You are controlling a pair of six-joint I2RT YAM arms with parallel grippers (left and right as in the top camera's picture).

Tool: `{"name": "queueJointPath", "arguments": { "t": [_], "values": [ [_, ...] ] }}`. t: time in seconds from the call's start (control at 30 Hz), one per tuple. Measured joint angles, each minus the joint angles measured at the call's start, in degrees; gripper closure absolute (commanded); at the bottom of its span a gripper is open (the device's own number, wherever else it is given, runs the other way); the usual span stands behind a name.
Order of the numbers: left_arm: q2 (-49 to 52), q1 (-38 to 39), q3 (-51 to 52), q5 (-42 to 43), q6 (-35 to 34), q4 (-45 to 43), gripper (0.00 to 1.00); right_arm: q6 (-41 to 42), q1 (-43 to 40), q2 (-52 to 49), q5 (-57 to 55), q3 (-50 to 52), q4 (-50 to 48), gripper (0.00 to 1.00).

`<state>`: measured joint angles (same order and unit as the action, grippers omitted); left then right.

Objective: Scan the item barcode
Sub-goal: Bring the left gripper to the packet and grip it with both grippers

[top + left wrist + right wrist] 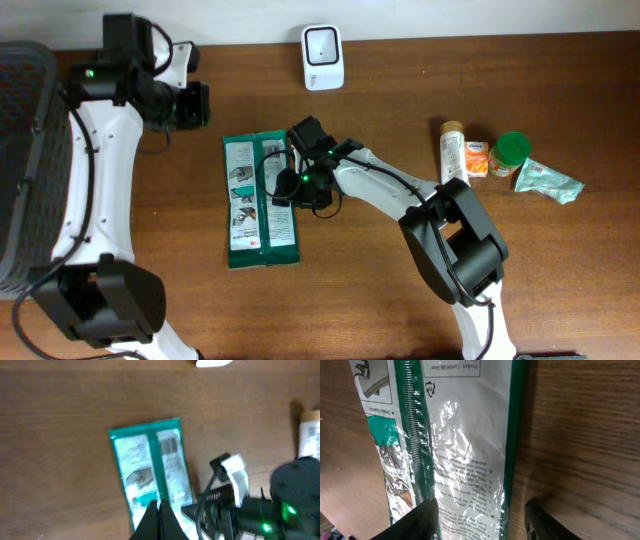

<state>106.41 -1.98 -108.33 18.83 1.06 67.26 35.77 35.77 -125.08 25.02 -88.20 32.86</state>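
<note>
The item is a flat green and white plastic package (260, 200) lying on the wooden table, its barcode (170, 446) facing up near its far end. My right gripper (298, 183) is low over the package's right side. Its jaws are open: the left finger (420, 521) is over the shiny film (465, 460) and the right finger (552, 521) over bare wood, with the green edge between them. My left gripper (203, 105) hovers to the upper left of the package, its black fingers (160, 517) pressed together on nothing. The white scanner (322, 57) stands at the back.
A black mesh basket (25, 160) fills the left edge. At the right lie a white tube (453, 150), an orange packet (476, 160), a green-lidded jar (511, 152) and a teal pouch (548, 180). The right arm (260, 510) crosses the left wrist view.
</note>
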Motion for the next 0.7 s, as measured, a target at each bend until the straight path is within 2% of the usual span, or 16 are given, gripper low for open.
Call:
{"name": "queueJointPath", "arguments": {
  "t": [0.13, 0.27, 0.7],
  "values": [
    [0.39, -1.99, 13.33, 5.44, -0.76, -7.15, 1.00, -0.02, -0.11, 0.00, 0.66, 0.04, 0.00, 0.45],
    [0.98, -2.73, 25.49, 10.29, -3.87, -19.41, 1.00, -0.94, -0.11, -0.02, 3.17, 0.42, -0.59, 0.45],
    [11.26, -2.71, 29.62, 11.19, -6.51, -21.49, 1.00, -5.81, -4.24, -0.02, 8.96, 1.22, -0.17, 0.46]
  ]
}}
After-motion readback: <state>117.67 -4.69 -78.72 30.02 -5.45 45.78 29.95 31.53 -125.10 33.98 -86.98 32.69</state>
